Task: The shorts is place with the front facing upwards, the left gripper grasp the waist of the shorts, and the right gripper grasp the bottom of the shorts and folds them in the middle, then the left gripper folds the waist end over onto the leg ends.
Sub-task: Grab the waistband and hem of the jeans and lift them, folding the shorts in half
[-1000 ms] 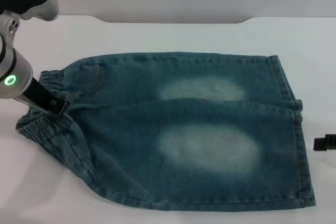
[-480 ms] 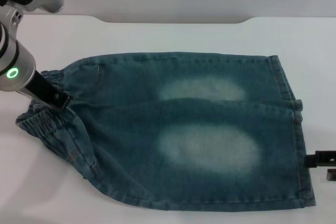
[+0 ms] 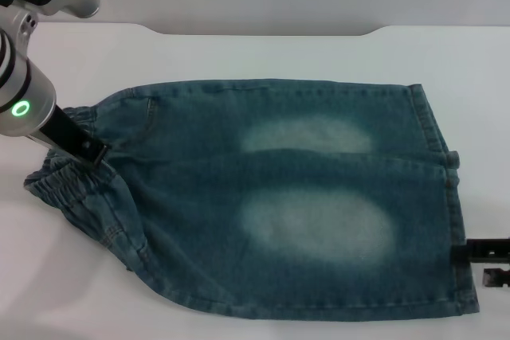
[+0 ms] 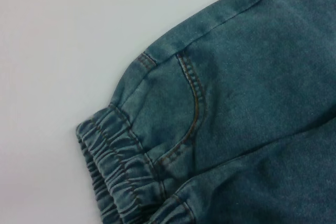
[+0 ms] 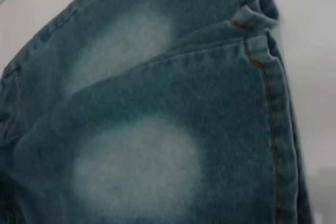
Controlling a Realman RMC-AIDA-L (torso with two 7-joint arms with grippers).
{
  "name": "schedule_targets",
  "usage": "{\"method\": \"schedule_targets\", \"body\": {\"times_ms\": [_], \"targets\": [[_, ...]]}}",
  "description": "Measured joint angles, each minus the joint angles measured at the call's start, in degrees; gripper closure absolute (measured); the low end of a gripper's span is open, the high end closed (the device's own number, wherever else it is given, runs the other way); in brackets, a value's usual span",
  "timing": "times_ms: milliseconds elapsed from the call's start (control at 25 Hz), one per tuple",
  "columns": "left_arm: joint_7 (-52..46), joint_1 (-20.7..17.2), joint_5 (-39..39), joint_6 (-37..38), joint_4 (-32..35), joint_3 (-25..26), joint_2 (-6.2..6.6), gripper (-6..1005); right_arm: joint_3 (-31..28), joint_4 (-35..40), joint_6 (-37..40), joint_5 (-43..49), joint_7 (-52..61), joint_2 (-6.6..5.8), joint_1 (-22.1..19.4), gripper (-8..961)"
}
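Since the earlier frame the right end effector (image 3: 478, 263) has slid inward along the bench toward the leg hems, and now one of its black prongs reaches over the outer edge of the nearer hem; the left end effector (image 3: 94, 154) has barely shifted at the waist.

The shorts (image 3: 279, 197) lie flat on the white bench (image 3: 263, 53), spread sideways, with the two pale bleached ovals facing up. The ruched elastic waist (image 3: 68, 185) sits bunched at the robot's left end of the shorts, and the bottom of the shorts (image 3: 454, 220), the two stitched straight hems, is at the opposite end.

The left end effector rests on the waist, at the crease where the two legs meet; its prongs are closed on the cloth. Two prongs of the right end effector show apart, one above the other, so it stands open at the hem.

The left wrist view shows the elastic band (image 4: 121, 177) and a curved pocket seam (image 4: 195, 103) close up.
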State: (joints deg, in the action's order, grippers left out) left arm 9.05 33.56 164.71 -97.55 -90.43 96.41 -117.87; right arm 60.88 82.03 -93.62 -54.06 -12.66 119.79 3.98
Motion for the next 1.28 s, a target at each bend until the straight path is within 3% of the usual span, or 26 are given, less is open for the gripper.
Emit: {"method": "schedule_targets", "body": {"times_ms": [1280], "targets": [[1.56, 0.19, -0.27, 0.0, 0.36, 0.32, 0.01, 966, 2.4, -5.31, 2.79, -0.95, -0.32, -0.06, 1.33, 137]]}}
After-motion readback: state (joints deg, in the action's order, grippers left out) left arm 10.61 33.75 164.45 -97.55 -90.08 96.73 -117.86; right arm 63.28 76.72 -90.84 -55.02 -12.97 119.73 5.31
